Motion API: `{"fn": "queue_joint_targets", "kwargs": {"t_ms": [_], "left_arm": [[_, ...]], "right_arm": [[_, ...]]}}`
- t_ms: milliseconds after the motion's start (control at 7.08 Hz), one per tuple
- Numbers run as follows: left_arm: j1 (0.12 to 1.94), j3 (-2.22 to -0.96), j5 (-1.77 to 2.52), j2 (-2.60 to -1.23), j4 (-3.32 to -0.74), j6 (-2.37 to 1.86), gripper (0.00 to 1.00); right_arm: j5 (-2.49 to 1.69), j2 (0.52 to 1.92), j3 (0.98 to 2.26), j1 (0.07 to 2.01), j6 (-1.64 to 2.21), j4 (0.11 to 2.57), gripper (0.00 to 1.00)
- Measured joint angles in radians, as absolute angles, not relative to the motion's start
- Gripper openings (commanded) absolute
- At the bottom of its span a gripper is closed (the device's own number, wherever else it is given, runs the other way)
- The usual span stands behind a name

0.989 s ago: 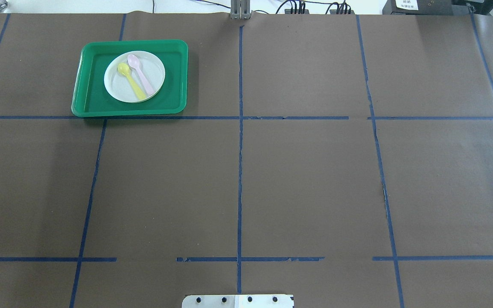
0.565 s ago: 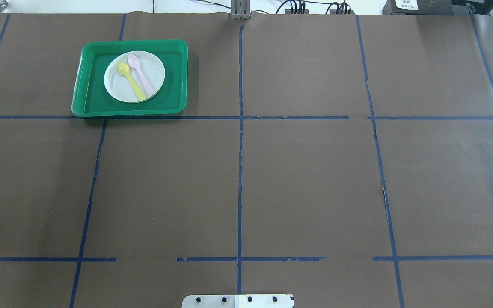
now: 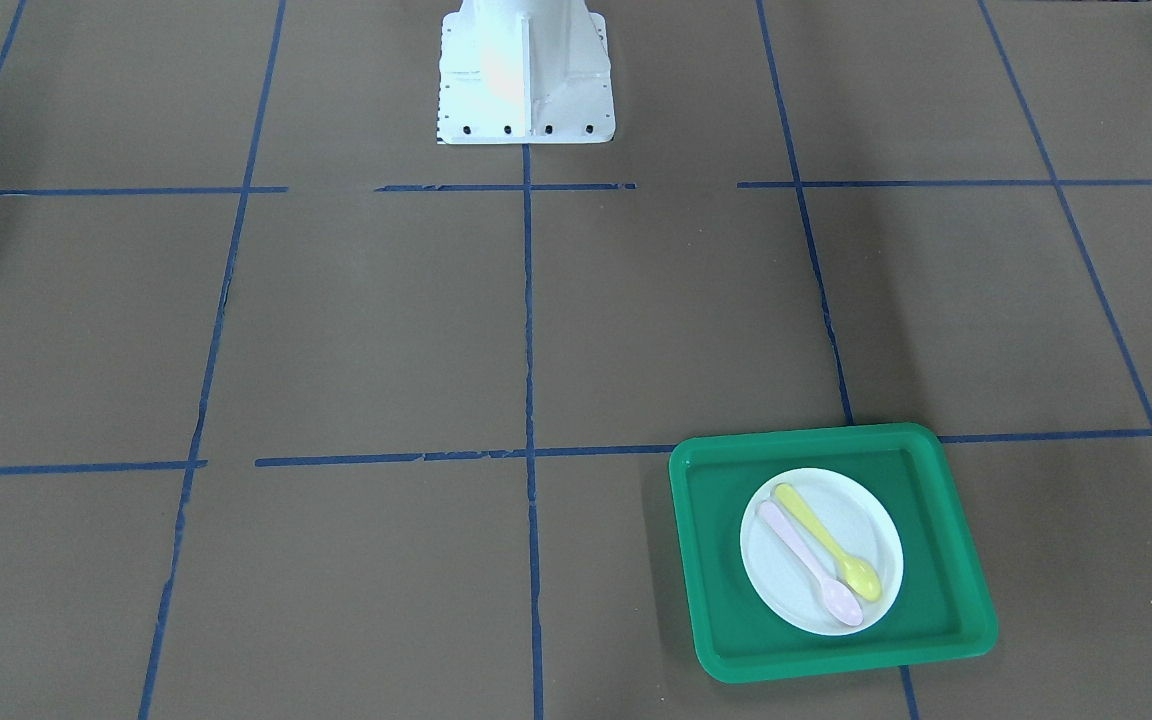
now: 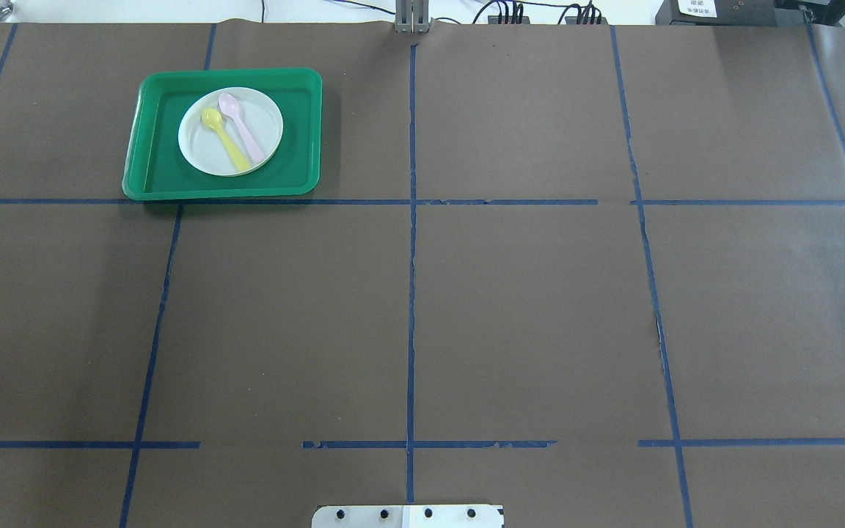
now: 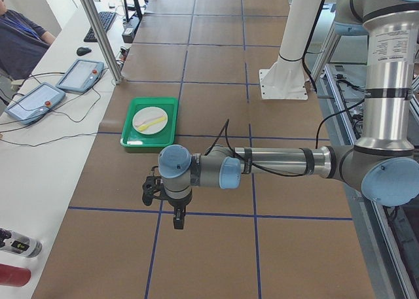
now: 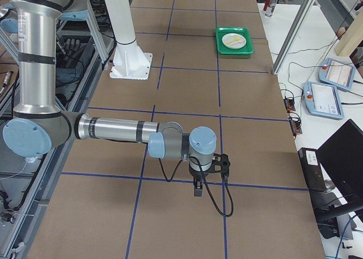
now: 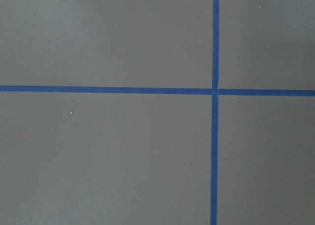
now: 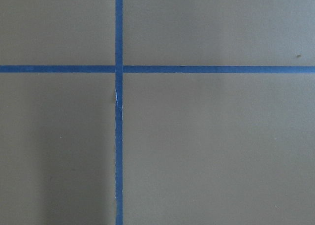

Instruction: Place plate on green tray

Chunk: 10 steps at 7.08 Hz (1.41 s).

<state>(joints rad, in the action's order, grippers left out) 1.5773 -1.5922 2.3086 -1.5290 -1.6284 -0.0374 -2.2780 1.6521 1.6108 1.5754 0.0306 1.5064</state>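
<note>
The small white plate [image 4: 202,150] lies inside the green tray [image 4: 298,147] at the table's far left, with two spoons on it. In the front-facing view the plate [image 3: 781,580] sits in the middle of the tray [image 3: 936,560]. Neither gripper shows in the overhead or front-facing views. In the exterior left view my left gripper [image 5: 177,220] hangs over bare table, well short of the tray [image 5: 134,139]. In the exterior right view my right gripper [image 6: 197,190] hangs over bare table, far from the tray [image 6: 224,48]. I cannot tell whether either gripper is open or shut. Both wrist views show only brown table and blue tape.
A yellow spoon [image 4: 226,141] and a pink spoon [image 4: 241,128] lie side by side on the plate. The robot's white base [image 3: 524,70] stands at the table's near edge. Tablets [image 5: 80,74] and cables lie on the white bench beyond the table.
</note>
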Motion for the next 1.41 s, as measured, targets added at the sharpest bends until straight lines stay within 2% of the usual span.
{"fn": "queue_joint_targets", "kwargs": {"t_ms": [1413], "left_arm": [[1.562, -1.59, 2.346, -1.525, -1.623, -0.029, 1.0]], "right_arm": [[-2.278, 1.652, 1.612, 1.575, 0.031, 1.506, 1.0]]}}
